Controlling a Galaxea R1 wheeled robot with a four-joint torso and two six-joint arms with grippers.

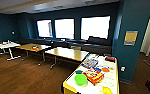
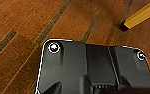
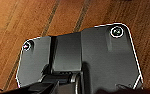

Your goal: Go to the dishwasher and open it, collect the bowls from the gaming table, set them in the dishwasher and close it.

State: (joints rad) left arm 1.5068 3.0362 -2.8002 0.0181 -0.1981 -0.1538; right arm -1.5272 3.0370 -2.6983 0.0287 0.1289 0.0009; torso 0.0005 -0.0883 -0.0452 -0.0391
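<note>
Left claw's and right claw's opening cannot be told; their wrist plates hang over wooden floor [image 3: 41, 20]. Gaming table [image 1: 111, 82] stands ahead, its yellow edge [image 2: 141, 15] near the left wrist. On it: green bowl [image 1: 80, 79], possibly an orange bowl [image 1: 105, 70], game boxes [image 1: 94, 75].

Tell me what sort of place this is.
Probably an office break room or lounge. The gaming table with a yellow edge carries board-game boxes and a green bowl; plain wooden-topped tables stand along a dark bench under bright windows, on wood flooring.
</note>
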